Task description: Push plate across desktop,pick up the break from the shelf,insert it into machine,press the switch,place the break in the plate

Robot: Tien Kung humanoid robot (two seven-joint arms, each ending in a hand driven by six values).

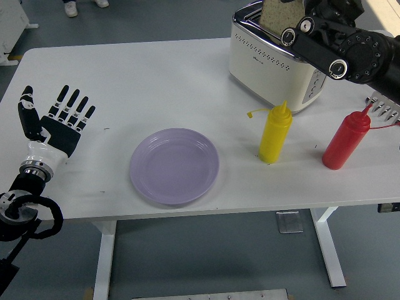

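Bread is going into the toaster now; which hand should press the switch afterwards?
Right, likely. The right hand is already over the toaster, at the bread in its slot. The left hand hovers open at the table's far left, beyond the purple plate.

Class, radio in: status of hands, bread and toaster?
Left hand open, idle above table. Right hand's fingers out of view. Bread above toaster slot. Nothing blocking.
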